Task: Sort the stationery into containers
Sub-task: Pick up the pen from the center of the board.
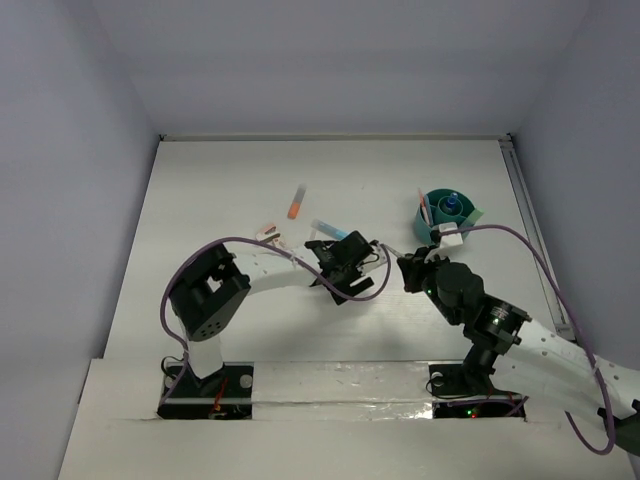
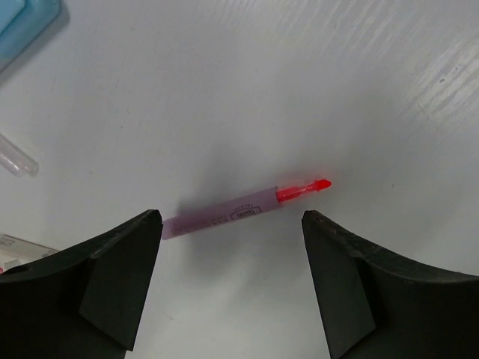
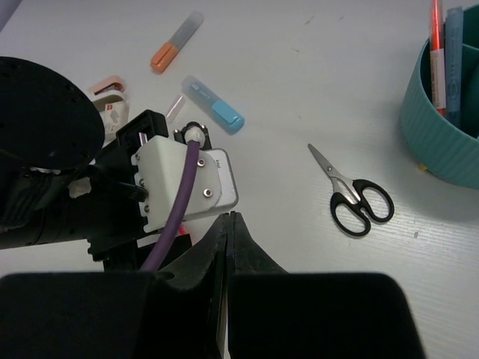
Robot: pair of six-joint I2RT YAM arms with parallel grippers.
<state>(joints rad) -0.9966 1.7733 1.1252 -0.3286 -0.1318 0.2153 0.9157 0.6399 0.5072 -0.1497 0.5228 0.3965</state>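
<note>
The pen (image 2: 239,211) has a pale pink barrel with a small printed label and a bright red tip, and it lies on the white table (image 2: 299,75) between the matt black fingers (image 2: 112,284) of the left gripper (image 2: 230,220). In the right wrist view the marker (image 3: 176,43) is orange at one end and greyish-clear at the other. The clear pen (image 3: 213,105) has a sky-blue cap, the scissors (image 3: 352,198) have black handles and silver blades, and the teal cup (image 3: 438,127) holds a red pen (image 3: 435,37) and a slate-blue stick (image 3: 453,52). A purple cable (image 3: 176,202) crosses a white bracket (image 3: 187,179).

Overhead looking down, wrists close — shared table (image 1: 230,180)
</note>
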